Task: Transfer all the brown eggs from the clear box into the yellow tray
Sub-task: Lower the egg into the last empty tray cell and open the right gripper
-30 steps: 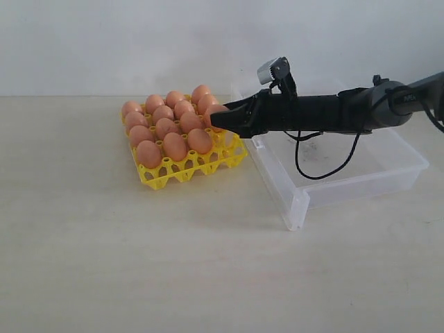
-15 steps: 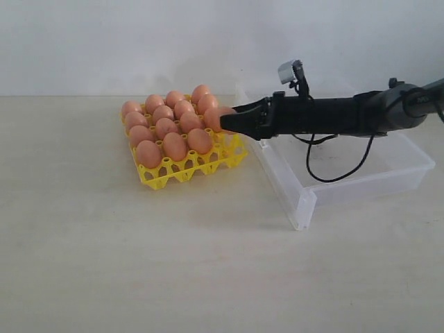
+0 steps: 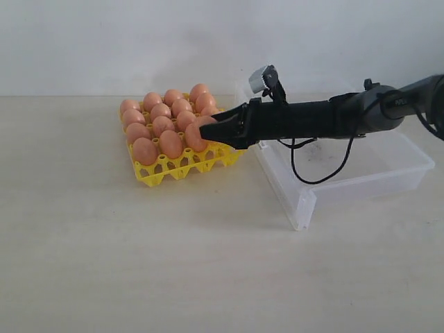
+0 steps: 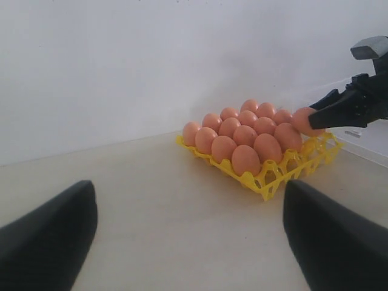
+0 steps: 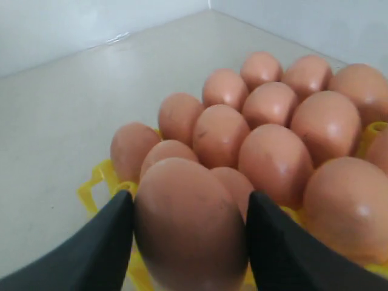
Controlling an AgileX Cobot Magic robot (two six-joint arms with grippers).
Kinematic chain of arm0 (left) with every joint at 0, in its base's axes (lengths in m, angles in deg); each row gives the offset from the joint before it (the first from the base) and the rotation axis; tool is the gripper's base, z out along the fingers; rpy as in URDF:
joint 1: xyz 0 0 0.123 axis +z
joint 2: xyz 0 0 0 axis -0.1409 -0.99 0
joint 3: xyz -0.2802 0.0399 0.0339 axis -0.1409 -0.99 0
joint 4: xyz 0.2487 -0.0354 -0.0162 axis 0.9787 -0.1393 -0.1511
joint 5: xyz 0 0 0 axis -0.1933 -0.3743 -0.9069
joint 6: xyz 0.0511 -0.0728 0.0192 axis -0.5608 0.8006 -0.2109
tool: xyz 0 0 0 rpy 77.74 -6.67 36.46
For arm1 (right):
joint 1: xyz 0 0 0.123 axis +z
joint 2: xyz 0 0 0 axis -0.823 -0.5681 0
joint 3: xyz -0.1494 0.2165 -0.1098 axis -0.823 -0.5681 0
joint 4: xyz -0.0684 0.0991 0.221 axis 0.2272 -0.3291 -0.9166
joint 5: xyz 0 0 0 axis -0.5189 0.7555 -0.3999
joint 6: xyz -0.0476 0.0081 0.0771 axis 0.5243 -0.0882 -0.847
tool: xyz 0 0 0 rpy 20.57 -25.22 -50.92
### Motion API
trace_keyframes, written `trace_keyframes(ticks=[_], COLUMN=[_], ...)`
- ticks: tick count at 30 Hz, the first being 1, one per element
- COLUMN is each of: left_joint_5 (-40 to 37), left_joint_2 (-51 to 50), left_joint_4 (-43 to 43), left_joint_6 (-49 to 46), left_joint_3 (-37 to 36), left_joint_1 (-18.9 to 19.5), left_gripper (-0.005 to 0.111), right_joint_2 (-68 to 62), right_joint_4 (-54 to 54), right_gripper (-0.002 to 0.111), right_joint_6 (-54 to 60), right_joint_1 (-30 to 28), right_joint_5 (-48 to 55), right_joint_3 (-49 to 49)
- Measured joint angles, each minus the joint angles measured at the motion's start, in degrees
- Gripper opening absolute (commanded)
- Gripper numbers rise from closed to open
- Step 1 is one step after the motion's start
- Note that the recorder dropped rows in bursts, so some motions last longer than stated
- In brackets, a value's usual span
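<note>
Right gripper [image 3: 210,130] pinching a brown egg [image 3: 196,133] at the four o'clock corner of yellow tray [image 3: 182,171], perhaps touching a cup, clear box [image 3: 368,186] at its three o'clock, left gripper [image 4: 189,233] spread wide

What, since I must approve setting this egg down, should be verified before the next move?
1. Grip: the right gripper has a finger on each side of the held egg: ok.
2. Free place: the yellow tray shows an empty cup at its front right corner: ok.
3. Alignment: the held egg hangs close by the seated eggs; whether it is over the empty cup: cannot tell.
4. Clear box emptied: no egg shows, but the right arm hides a strip of it: cannot tell.
5. Left gripper out of the way: open, apart from the tray: ok.
</note>
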Motion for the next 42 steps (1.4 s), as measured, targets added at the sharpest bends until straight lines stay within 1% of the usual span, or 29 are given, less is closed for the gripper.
trace_keyframes(ticks=[3,8,13,23,26,34,37,39,41,42], left_joint_5=[0.0,0.0,0.0,0.0,0.0,0.0,0.0,0.0,0.0,0.0], left_joint_2=[0.0,0.0,0.0,0.0,0.0,0.0,0.0,0.0,0.0,0.0], left_joint_4=[0.0,0.0,0.0,0.0,0.0,0.0,0.0,0.0,0.0,0.0], left_joint_6=[0.0,0.0,0.0,0.0,0.0,0.0,0.0,0.0,0.0,0.0], left_joint_3=[0.0,0.0,0.0,0.0,0.0,0.0,0.0,0.0,0.0,0.0], left_joint_1=[0.0,0.0,0.0,0.0,0.0,0.0,0.0,0.0,0.0,0.0], left_gripper=[0.078,0.078,0.078,0.078,0.078,0.078,0.078,0.078,0.078,0.078], right_joint_2=[-0.1,0.0,-0.1,-0.2,0.0,0.5,0.8,1.0,1.1,1.1], right_joint_4=[-0.3,-1.1,-1.9,-2.5,-0.6,4.9,7.3,8.9,9.5,9.7], right_gripper=[0.0,0.0,0.0,0.0,0.0,0.0,0.0,0.001,0.014,0.023], right_joint_6=[-0.5,0.0,0.0,1.7,0.7,-3.4,-6.9,-8.4,-9.0,-9.0], right_joint_1=[-1.2,-1.5,-1.5,1.5,1.5,1.4,1.4,1.4,1.4,1.4], right_joint_5=[-0.8,-4.4,-3.8,-8.8,-10.5,-10.6,-11.3,-12.3,-12.5,-12.5], right_joint_3=[0.0,0.1,0.2,0.4,0.5,0.9,1.1,1.4,1.4,1.4])
